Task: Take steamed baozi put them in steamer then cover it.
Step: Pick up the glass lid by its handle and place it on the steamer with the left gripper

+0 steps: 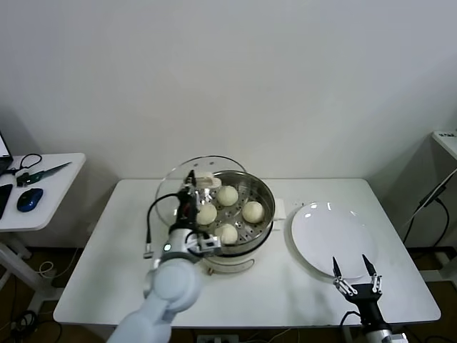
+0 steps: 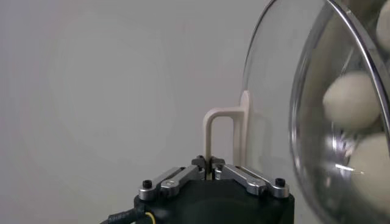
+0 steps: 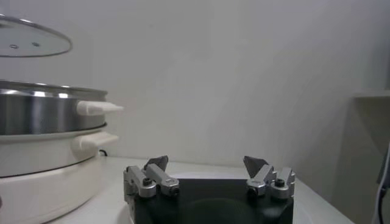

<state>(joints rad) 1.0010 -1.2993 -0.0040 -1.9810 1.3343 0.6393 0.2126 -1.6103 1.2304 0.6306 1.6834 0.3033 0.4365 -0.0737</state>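
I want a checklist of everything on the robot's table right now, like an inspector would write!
Surface: white rectangular table, bare at the near edge.
Job's things: four cream-white round baozi sit in the shiny steel steamer; the clear glass cover is held up beside it, not yet on.
Clutter: flat white plate, with nothing on it.
Grippers: left gripper shut on the cover's white handle; right gripper open, waiting at the plate's near edge.
Cables: black cable looping off the left arm; more by the right wall.
Surroundings: white wall; side table with a blue mouse.
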